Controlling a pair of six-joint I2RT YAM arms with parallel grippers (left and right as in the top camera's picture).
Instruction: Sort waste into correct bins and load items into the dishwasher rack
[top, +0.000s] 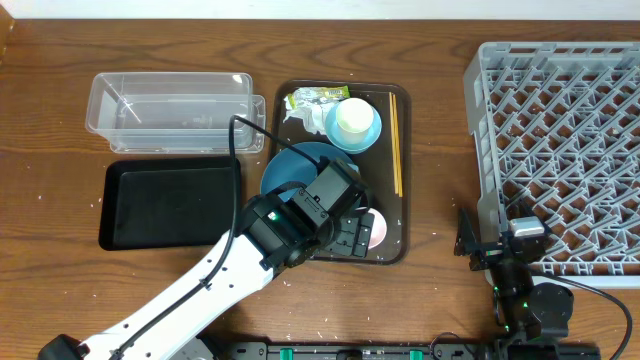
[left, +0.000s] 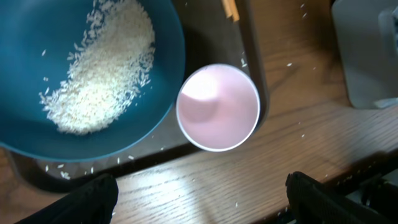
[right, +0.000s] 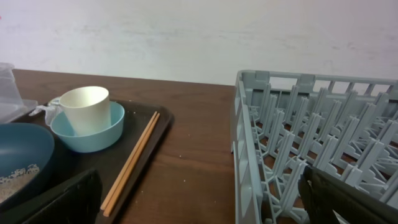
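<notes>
On the brown tray (top: 392, 250), the blue dish (left: 93, 68) holds a heap of white rice (left: 102, 74). The pink cup (left: 217, 107) stands upright and empty beside it at the tray's near corner. My left gripper (left: 205, 205) hovers open above the cup and the tray's edge, partly covering the cup (top: 375, 230) from overhead. A white cup (right: 87, 109) sits in the light-blue bowl (right: 93, 134), with the snack wrapper (top: 315, 98) behind it. Chopsticks (right: 132, 162) lie along the tray's right side. My right gripper (right: 205, 199) is open and empty, low by the dishwasher rack (right: 311, 143).
The clear tub (top: 170, 105) stands at the back left, with the black tray (top: 170, 205) in front of it. Stray rice grains dot the wood (left: 292, 62) near the brown tray. The rack (top: 560, 150) fills the right side.
</notes>
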